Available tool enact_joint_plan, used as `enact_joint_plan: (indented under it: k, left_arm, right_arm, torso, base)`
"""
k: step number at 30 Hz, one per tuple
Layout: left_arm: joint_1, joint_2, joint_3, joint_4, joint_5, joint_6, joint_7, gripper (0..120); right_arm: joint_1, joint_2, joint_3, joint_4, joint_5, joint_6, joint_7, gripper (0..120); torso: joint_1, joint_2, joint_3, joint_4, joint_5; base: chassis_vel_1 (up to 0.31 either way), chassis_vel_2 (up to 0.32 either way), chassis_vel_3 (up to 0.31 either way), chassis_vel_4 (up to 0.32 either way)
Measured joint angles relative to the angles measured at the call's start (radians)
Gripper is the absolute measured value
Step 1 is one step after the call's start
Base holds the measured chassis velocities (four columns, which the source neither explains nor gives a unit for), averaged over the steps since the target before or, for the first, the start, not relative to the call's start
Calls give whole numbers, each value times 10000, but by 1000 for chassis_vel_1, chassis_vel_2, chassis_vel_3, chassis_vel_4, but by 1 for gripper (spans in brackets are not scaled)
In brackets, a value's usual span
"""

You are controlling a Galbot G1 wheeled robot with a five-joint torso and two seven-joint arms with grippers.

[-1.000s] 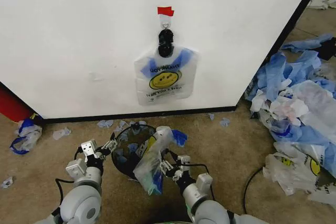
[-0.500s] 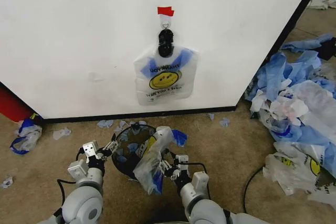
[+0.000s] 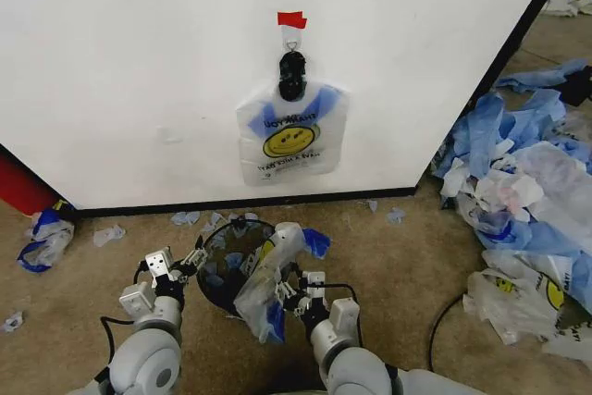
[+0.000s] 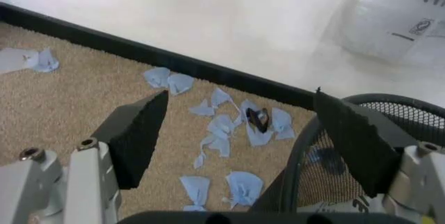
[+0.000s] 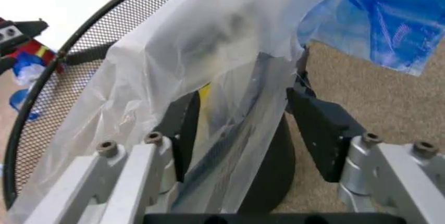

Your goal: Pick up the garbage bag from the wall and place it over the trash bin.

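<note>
One garbage bag (image 3: 291, 141) with a yellow smiley face hangs from a black clip (image 3: 292, 74) on the white wall (image 3: 139, 71). A second, similar bag (image 3: 273, 275) lies draped over the right rim of the black mesh trash bin (image 3: 222, 265) and hangs down its outer side. My right gripper (image 3: 298, 291) is open, its jaws straddling that hanging plastic (image 5: 230, 78) beside the bin's mesh (image 5: 70, 78). At the bin's left rim (image 4: 389, 104) my left gripper (image 3: 178, 262) stands open with nothing between its pads (image 4: 135, 135).
A large heap of blue and white plastic sheets (image 3: 527, 182) covers the floor at the right. A red object (image 3: 18, 187) sits at the wall's left end, with a crumpled bag (image 3: 46, 233) near it. Blue scraps (image 4: 230, 125) litter the carpet by the wall's base.
My right gripper has shifted slightly left, closer to the draped bag. The left gripper has barely moved, and both bags lie as before.
</note>
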Motion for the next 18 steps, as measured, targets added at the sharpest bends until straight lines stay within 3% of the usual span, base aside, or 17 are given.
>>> enact_joint_plan:
  k: [18]
  left_arm:
    - [-53,-27,30,105,35,-67,36,79]
  right_arm:
    - [575,321,-448,-275,70,-542,750,41]
  torso:
    - [0,0,0,0,0]
  base:
    - [0,0,0,0]
